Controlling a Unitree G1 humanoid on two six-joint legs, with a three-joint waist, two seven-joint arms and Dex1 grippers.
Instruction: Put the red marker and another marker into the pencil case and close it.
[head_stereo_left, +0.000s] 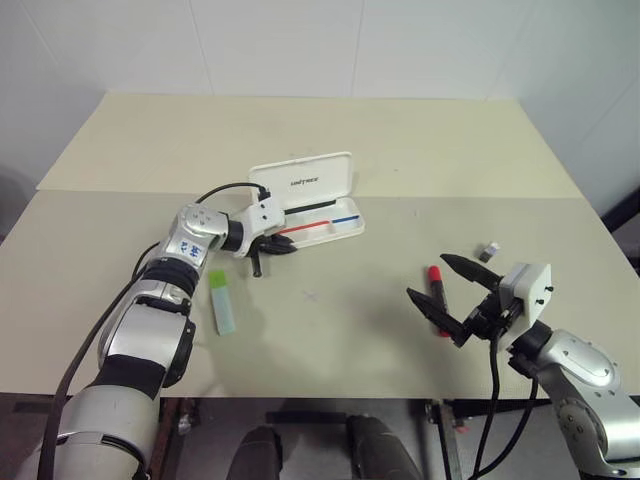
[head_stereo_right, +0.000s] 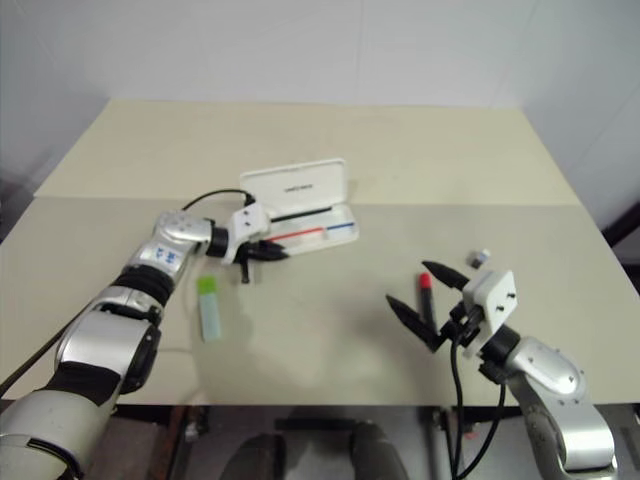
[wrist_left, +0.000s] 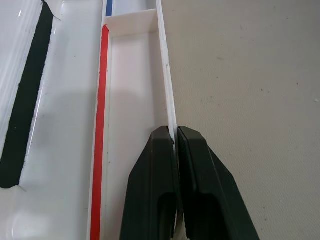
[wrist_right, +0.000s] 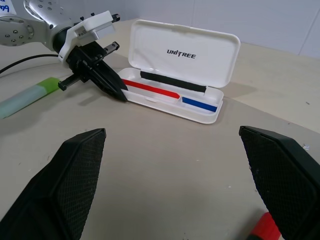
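Observation:
The white pencil case (head_stereo_left: 312, 178) lies open mid-table, lid tilted back, with red and blue stripes in its tray. My left gripper (head_stereo_left: 285, 246) is shut on the tray's front wall at its left end; the left wrist view shows the thin white wall pinched between the fingers (wrist_left: 150, 190). The green highlighter (head_stereo_left: 222, 300) lies flat on the table beside my left forearm. The red marker (head_stereo_left: 437, 288) lies on the table at the right. My right gripper (head_stereo_left: 428, 276) hovers over it, open, with nothing between its fingers.
A small grey and black piece (head_stereo_left: 489, 250) sits on the table just beyond the right gripper. A black cable (head_stereo_left: 215, 192) loops from the left wrist. The beige table (head_stereo_left: 330, 320) has open surface between the two arms.

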